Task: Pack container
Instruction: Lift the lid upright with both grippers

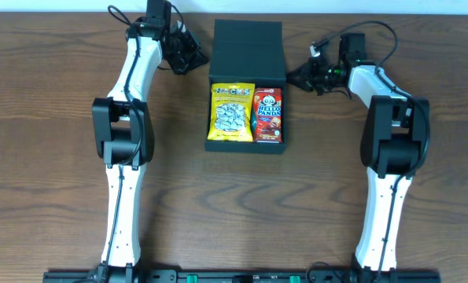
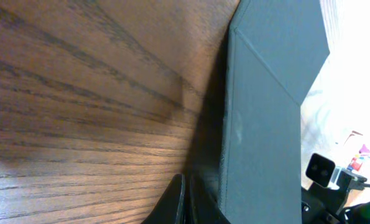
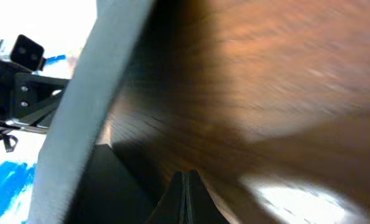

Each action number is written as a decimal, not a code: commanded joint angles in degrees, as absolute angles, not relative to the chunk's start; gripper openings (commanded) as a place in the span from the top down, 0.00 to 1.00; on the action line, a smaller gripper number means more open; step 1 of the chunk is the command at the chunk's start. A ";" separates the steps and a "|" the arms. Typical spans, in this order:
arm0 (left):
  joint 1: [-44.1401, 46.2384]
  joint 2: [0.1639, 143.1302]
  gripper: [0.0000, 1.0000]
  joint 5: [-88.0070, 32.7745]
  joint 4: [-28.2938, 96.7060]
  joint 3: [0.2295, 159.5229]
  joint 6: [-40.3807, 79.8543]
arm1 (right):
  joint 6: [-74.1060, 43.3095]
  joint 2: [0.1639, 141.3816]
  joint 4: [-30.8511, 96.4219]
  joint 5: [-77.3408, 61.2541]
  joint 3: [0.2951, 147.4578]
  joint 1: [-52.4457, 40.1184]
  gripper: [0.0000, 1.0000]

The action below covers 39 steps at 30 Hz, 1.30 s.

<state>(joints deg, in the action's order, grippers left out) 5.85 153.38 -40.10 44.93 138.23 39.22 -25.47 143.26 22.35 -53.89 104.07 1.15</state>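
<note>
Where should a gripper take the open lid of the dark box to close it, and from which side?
Probably the lid by its free far edge, reached from behind the container. The flap is hinged at the back wall and opened backward, so that thin edge is exposed. The left gripper and right gripper sit shut beside it.

I find the overhead camera looking straight down on the brown wooden table (image 1: pixel 45 118). Wrist cameras sit low behind the left gripper (image 2: pixel 186 193) and right gripper (image 3: pixel 185 186), facing forward, close to the dark teal-green square cardboard box (image 2: pixel 259 137) beside their tips; all views share it.
</note>
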 commanded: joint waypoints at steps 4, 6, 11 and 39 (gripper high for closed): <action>6.33 155.26 0.94 -40.77 44.91 138.04 39.90 | -26.81 143.59 16.60 -60.95 104.20 0.05 0.99; 6.35 155.26 0.94 -40.75 44.88 138.04 39.88 | -27.09 143.59 15.09 -62.02 104.18 0.08 0.98; 5.98 155.26 0.94 -40.49 44.53 138.04 39.88 | -27.18 143.59 12.36 -66.43 104.18 0.38 0.98; 5.65 155.26 0.94 -55.68 26.15 138.04 43.75 | -26.48 143.59 -2.20 -87.83 104.18 0.40 0.99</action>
<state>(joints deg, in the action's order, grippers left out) 5.37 153.56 -49.84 28.16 138.23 43.51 -26.98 143.72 -1.48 -80.84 104.07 0.89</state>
